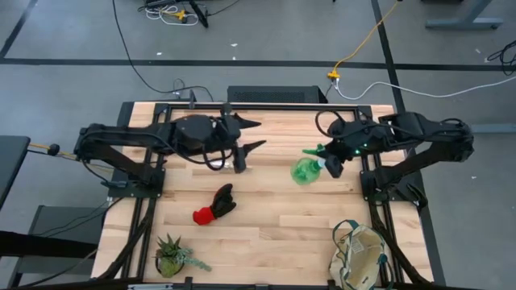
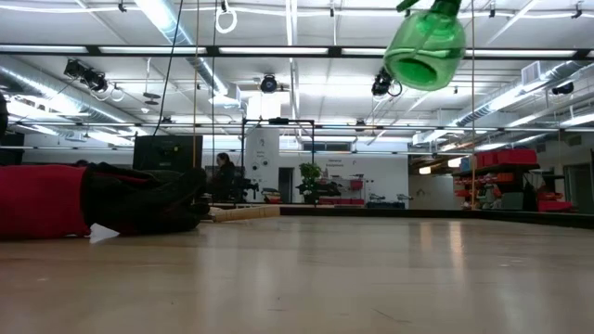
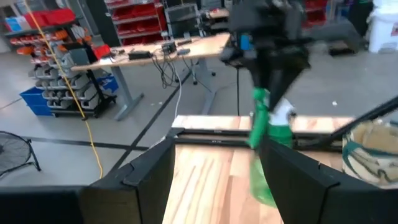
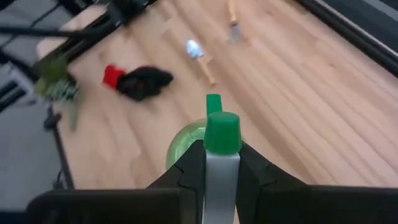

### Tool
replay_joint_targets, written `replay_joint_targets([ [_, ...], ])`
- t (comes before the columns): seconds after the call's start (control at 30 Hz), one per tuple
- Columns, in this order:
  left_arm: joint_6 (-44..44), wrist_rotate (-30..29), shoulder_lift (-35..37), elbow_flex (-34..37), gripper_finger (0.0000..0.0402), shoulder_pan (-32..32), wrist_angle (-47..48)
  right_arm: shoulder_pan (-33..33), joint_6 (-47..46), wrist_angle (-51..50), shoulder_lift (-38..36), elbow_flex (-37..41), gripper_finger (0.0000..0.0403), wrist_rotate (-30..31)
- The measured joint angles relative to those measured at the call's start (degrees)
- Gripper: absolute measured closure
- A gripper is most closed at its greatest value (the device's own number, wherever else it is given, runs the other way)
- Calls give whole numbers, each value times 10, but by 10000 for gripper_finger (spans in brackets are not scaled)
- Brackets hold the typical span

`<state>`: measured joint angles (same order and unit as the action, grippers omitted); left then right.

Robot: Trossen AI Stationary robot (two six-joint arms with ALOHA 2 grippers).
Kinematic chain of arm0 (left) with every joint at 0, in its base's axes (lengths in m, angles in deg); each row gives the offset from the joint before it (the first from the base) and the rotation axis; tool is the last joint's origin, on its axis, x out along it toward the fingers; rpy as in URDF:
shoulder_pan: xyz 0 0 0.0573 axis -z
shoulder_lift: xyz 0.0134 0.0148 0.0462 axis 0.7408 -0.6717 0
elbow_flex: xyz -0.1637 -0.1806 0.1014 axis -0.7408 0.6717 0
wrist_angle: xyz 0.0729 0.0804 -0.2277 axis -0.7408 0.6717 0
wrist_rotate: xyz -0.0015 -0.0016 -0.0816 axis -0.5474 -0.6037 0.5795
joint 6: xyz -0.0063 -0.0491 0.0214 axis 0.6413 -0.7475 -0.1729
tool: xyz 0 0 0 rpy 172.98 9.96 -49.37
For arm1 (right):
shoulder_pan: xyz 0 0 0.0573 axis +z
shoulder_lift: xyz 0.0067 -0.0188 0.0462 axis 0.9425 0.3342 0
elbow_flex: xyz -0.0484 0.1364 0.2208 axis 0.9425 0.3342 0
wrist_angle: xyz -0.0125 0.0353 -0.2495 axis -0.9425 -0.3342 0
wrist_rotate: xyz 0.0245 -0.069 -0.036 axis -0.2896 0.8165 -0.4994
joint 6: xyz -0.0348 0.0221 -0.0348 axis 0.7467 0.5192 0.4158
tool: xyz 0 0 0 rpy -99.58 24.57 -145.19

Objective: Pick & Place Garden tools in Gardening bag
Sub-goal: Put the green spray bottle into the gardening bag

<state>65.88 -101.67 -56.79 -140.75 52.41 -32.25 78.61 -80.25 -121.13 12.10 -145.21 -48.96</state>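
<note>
My right gripper is shut on the bright green round piece with the white handle, held high above the table's far right part; in the low view it hangs well above the tabletop. My left gripper is open and empty above the far middle of the table. The red-and-black glove pair lies flat mid-table. The trowel and the rake lie on the wood in the right wrist view; in the high view my left arm covers them. The beige bag sits at the near right corner. My right gripper pinches the white handle between its two fingers, just below the green cap. The round green body sticks out past the fingertips. The piece is lifted clear of the table.
A small spiky potted plant stands at the near left corner. Black frame rails run along the table's far edge and sides. Bare wood lies between the gloves and the bag.
</note>
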Motion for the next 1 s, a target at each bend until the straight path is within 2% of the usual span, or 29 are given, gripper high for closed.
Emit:
replay_joint_targets([
  [0.27,-12,-2,27,0,161,-15,3,41,82,-4,-2,0,348,-47],
  [0.5,-7,-47,34,0,161,-19,3,82,156,-7,-3,0,348,-79],
  [0.63,-7,-80,34,0,161,-19,-1,105,155,-16,-11,0,348,-99],
  [0.87,-7,-80,33,0,161,-19,0,151,138,-34,-35,0,348,-124],
  [1.0,-7,-90,33,0,161,-19,0,170,141,-39,-47,0,348,-158],
])
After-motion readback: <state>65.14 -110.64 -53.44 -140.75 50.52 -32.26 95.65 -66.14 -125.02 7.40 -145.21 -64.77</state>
